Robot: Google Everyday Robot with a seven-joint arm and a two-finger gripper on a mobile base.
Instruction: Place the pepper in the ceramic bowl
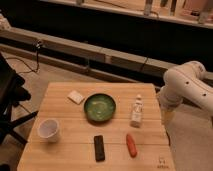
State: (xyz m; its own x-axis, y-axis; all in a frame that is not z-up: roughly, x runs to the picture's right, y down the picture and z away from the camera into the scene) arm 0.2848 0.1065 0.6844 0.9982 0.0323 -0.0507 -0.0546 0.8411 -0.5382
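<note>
**Camera view.** A pale wooden tabletop (65, 155) seen from above and in front, with the things spread across it.

- The bowl (88, 111), glossy green with a darker rim, sits near the middle of the tabletop and has nothing in it.
- The pepper (131, 145), slim and red-orange, lies flat near the front edge. It is in front and to the right of the bowl, well apart from it, with its long axis running roughly front to back.
- A flat black remote (99, 148) lies to the left of the pepper, about parallel to it and not touching it.
- A white cup (49, 129) stands upright at front left, mouth up.
- A white bottle (136, 111) lies on its side just right of the bowl and behind the pepper.
- A small pale block (76, 96) lies at back left of the bowl, close to its rim.
- The white arm (187, 85) enters from the right and bends downward beside the tabletop.
- The hand (167, 117) hangs at the tabletop's right edge, right of the bottle. Its fingers are spread and it holds nothing. It is clear of the pepper and the bowl.
- A black chair (7, 95) stands on the floor at left.
</note>
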